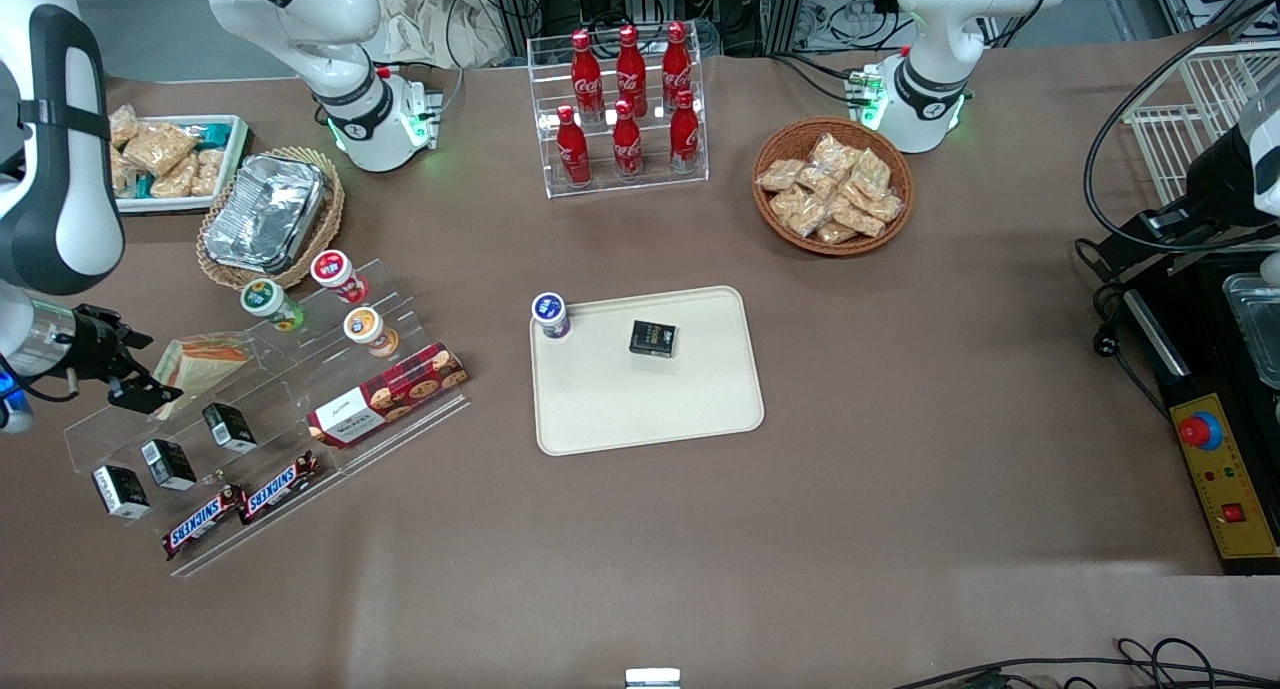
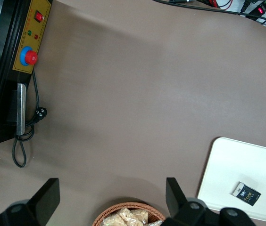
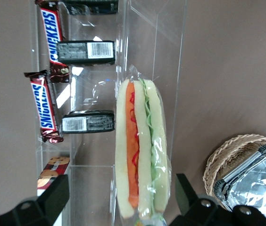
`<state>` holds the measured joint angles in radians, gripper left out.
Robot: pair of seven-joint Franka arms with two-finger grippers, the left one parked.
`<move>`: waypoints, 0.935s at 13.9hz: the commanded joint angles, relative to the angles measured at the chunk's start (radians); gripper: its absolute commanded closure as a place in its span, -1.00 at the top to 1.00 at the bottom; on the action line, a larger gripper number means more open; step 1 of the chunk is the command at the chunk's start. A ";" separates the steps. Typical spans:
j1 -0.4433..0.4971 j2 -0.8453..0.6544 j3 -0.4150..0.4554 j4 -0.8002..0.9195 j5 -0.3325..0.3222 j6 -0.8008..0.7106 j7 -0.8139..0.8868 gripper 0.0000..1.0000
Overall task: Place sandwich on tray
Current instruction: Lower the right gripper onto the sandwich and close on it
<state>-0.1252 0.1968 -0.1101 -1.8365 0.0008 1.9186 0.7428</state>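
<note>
One sandwich (image 3: 140,150) on clear shelf, between spread fingers of gripper (image 3: 119,197), untouched

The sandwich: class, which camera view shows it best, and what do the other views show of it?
The right wrist view: the sandwich lies in the middle of it, cut edge facing, orange and green layers clear between the open end effector fingers. The front view shows the sandwich small on the clear display stand, beside the end effector. The left wrist view shows none of it.
</note>
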 commanded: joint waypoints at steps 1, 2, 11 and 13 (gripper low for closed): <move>0.002 0.020 -0.002 -0.001 0.019 0.005 0.047 1.00; 0.003 0.020 0.000 -0.001 0.019 0.000 0.052 1.00; 0.003 -0.034 0.003 -0.003 0.019 -0.121 0.052 0.13; 0.003 -0.034 0.004 -0.001 0.019 -0.122 0.050 -0.10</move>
<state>-0.1243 0.1737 -0.1074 -1.8350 0.0021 1.8117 0.7830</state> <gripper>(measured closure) 0.427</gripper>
